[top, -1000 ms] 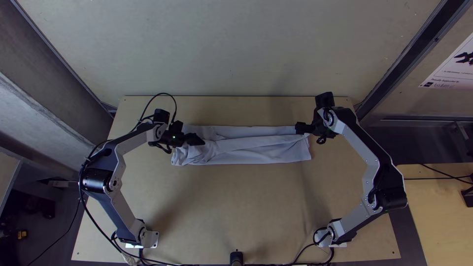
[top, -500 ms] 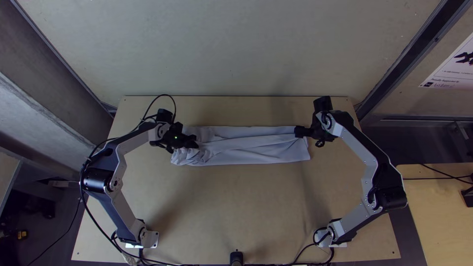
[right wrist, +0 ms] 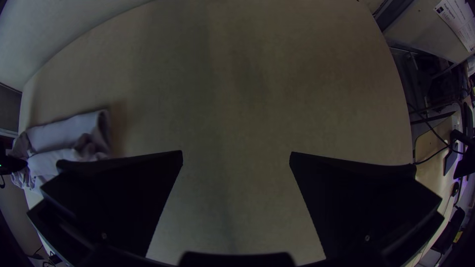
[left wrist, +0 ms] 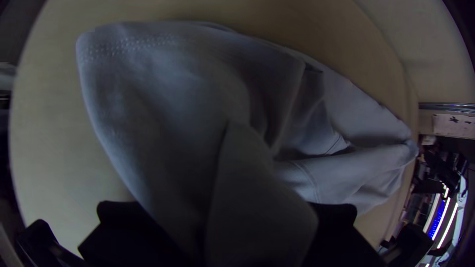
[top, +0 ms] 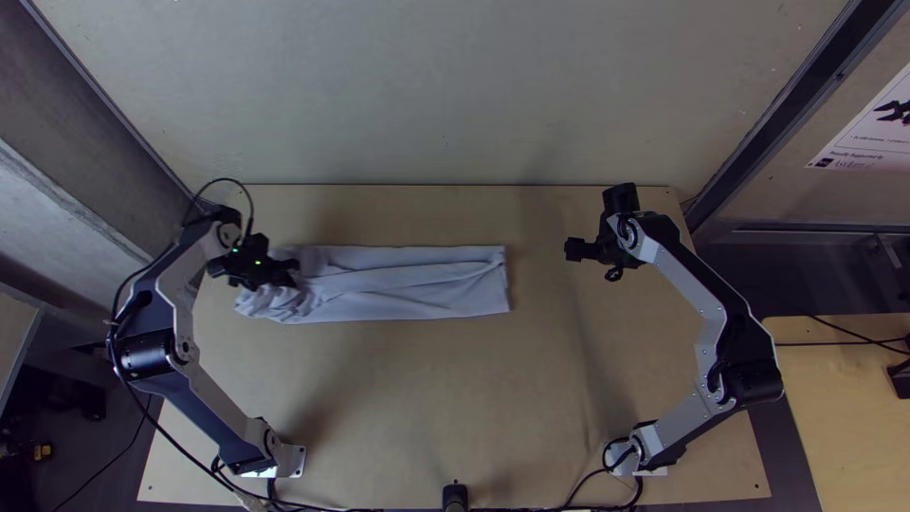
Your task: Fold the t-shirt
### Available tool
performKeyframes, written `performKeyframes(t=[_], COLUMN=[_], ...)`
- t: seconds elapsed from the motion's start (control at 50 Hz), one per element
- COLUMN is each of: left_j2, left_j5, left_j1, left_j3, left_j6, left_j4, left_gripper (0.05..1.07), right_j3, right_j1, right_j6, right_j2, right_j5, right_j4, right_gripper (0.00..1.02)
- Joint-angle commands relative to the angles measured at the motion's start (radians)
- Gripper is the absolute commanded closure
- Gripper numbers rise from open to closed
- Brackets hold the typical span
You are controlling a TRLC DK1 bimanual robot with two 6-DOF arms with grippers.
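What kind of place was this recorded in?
Probably a robotics lab or test booth: a left arm and a right arm are mounted at a wooden table, with a plain panel behind and a printed notice at one side.

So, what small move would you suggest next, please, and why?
I would probably have the left gripper carry its bunched end over toward the t-shirt's opposite end: it grips that end, the cloth lies in a long, narrow strip, and the right gripper stands open, clear of it.
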Motion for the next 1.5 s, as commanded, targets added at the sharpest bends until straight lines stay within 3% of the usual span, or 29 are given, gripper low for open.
performKeyframes(t=[0.0, 0.18, 0.44, 0.7, 1.04, 1.36, 1.48], left_j2=[-0.009, -0.061, -0.140, -0.124, 0.020, 0.181, 0.245], left_j5=[-0.067, -0.238, -0.486, -0.612, -0.650, -0.641, -0.545], left_j1=[0.062, 0.048, -0.131, -0.344, -0.597, -0.742, -0.775], left_j3=[0.068, 0.114, 0.192, 0.347, 0.540, 0.654, 0.735], left_j6=[0.094, 0.145, 0.147, 0.032, -0.153, -0.245, -0.274], left_j4=[-0.036, -0.071, -0.153, -0.311, -0.488, -0.499, -0.508], left_gripper=[1.05, 1.05, 1.05, 1.05, 1.05, 1.05, 1.05], right_j3=[0.019, 0.012, -0.015, -0.054, -0.114, -0.159, -0.177], right_j1=[0.005, 0.003, -0.022, -0.045, -0.064, -0.060, -0.052], right_j6=[0.022, 0.022, 0.019, 0.015, 0.008, 0.010, 0.013], right_j2=[-0.034, -0.047, -0.076, -0.106, -0.148, -0.191, -0.194], right_j5=[0.004, 0.004, 0.004, 0.004, 0.004, 0.002, 0.002], right_j4=[0.001, 0.001, 0.000, 0.001, 0.027, 0.044, 0.050], right_gripper=[0.03, 0.03, 0.03, 0.03, 0.03, 0.03, 0.03])
